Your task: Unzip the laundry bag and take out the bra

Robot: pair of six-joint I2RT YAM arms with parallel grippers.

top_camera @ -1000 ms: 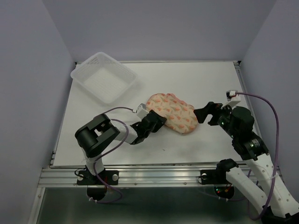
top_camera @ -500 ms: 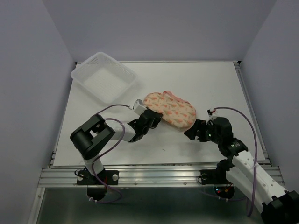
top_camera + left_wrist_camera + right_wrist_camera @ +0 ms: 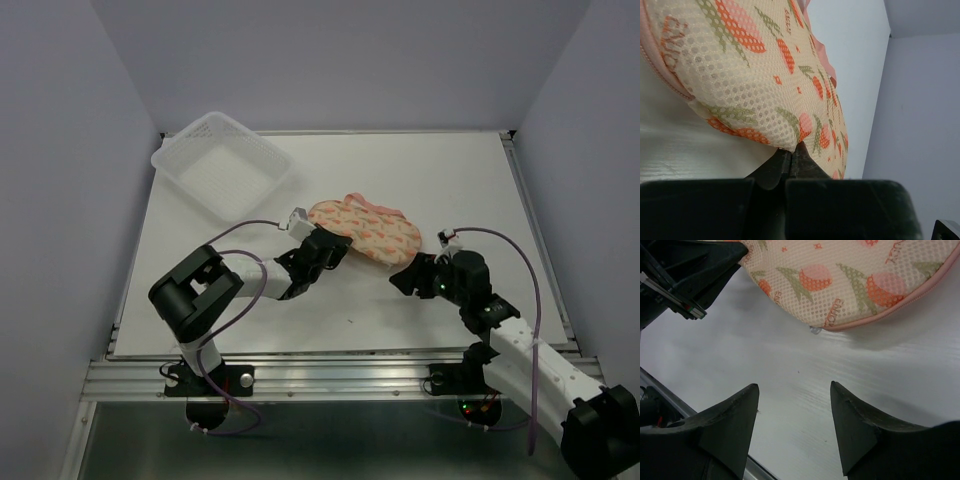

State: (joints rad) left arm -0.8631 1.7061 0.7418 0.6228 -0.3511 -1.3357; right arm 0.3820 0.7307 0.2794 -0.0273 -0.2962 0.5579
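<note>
Laundry bag [image 3: 365, 235] lies zipped, contents hidden; left gripper [image 3: 792, 150] pinches its mesh, right gripper [image 3: 795, 390] gapes beside it, grasping nothing.

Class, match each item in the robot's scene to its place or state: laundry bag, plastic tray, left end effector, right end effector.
Column one:
1 laundry bag
2 plastic tray
3 left end effector
4 right end effector

Column two:
A open, over bare table
B far left corner
C shut, pinching mesh fabric
D middle of the table

Pairs: 1-D, 2-B, 3-C, 4-A.
</note>
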